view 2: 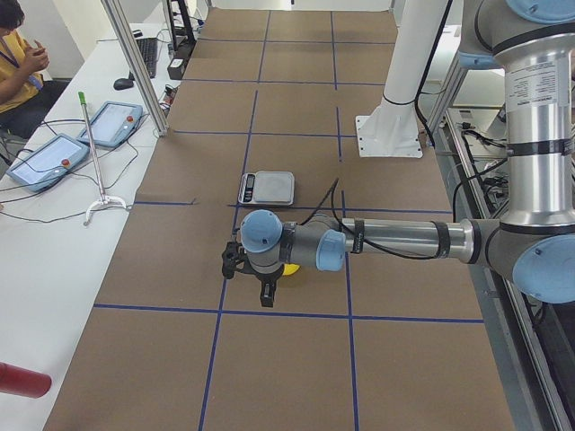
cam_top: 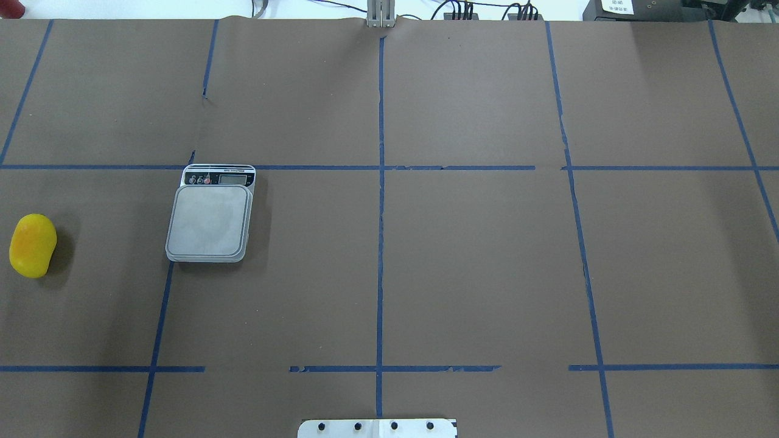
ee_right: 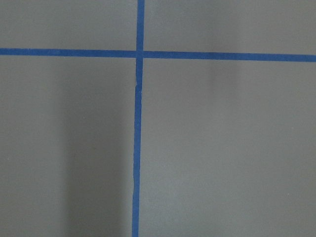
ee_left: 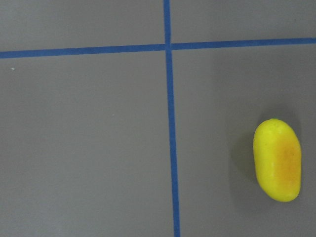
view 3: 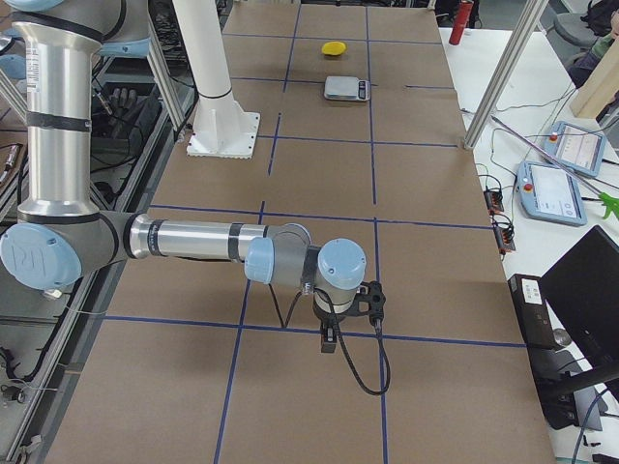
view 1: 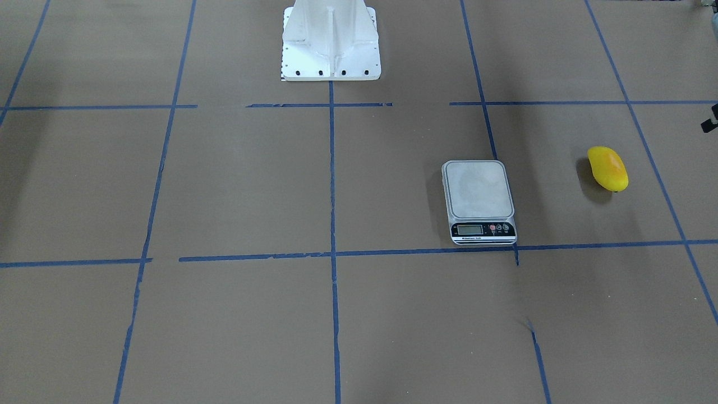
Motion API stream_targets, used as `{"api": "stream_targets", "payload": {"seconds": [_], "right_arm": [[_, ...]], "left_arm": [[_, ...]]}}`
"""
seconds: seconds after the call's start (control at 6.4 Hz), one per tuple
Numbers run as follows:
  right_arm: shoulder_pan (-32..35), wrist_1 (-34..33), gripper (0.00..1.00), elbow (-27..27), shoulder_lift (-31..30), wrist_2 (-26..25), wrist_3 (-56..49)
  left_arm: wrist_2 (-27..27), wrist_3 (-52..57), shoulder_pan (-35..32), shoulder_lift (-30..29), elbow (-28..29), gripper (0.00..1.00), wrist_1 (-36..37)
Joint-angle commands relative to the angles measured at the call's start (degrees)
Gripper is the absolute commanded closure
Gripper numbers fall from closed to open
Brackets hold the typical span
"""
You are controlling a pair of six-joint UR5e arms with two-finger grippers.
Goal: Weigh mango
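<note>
The mango [cam_top: 33, 246] lies on its side on the brown paper table cover [cam_top: 475, 274], far out at the robot's left end of the table, orange blush up and its long axis running roughly near to far. It touches nothing but the paper. To its right, well apart from it, sits a digital kitchen scale [cam_top: 210, 220] with a bare grey platform. The scale's display panel [cam_top: 219, 178] is on the far edge, away from the robot, right at a blue tape line [cam_top: 381, 243] of the grid that marks the table.

The left gripper [view 2: 253, 282] hangs over the table by the mango, at the end of an arm stretched out level. A sliver of yellow shows just under the wrist in the left side view, and the left wrist camera sees the fruit at its lower right, beside a tape crossing. Its pincer is wide open.

The right gripper [view 3: 350, 319] is over the opposite, right end of the table, well apart from fruit and scale, above a tape crossing. It is wide open too.

The white arm pedestal [view 1: 331, 39] stands at the near edge.
</note>
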Motion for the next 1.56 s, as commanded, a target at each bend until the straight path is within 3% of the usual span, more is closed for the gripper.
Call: {"api": "stream_targets", "payload": {"seconds": [0.0,0.47,0.78,1.09,1.25,1.41], "right_arm": [[0.0,0.0,0.0,0.0,0.0,0.0,0.0],[0.0,0.0,0.0,0.0,0.0,0.0,0.0],[0.0,0.0,0.0,0.0,0.0,0.0,0.0],[0.0,0.0,0.0,0.0,0.0,0.0,0.0],[0.0,0.0,0.0,0.0,0.0,0.0,0.0],[0.0,0.0,0.0,0.0,0.0,0.0,0.0]], "left_arm": [[0.56,-15.49,9.35,-0.69,2.21,0.0,-10.73],[3.1,-20.09,17.18,-8.14,9.5,0.0,-11.47],[7.13,-20.11,21.22,-8.61,11.45,0.0,-11.55],[7.33,-22.72,22.73,-8.52,11.63,0.0,-11.55],[7.33,-23.18,23.43,-8.43,11.63,0.11,-11.55],[7.07,-24.4,23.53,-8.43,11.46,0.7,-11.38]]}}
